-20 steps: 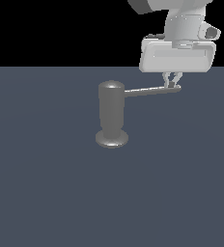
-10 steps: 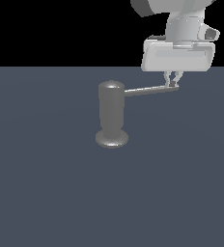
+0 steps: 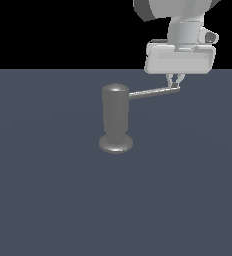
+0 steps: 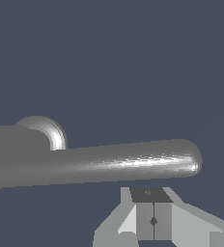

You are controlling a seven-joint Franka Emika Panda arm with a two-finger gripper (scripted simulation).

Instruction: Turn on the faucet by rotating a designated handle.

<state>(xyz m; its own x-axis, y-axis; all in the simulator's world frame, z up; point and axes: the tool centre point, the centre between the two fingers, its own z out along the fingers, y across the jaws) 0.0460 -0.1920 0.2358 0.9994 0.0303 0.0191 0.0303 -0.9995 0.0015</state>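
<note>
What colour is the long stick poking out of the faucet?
The handle is shiny grey metal with a bright streak along it, clearest in the wrist view.

upright faucet (image 3: pixel 116 117), handle (image 3: pixel 152 92), gripper (image 3: pixel 174 86) at tip

Faucet (image 3: pixel 116 117) and handle (image 3: pixel 150 93) — dull grey brushed-looking metal, softly glinting.
</note>
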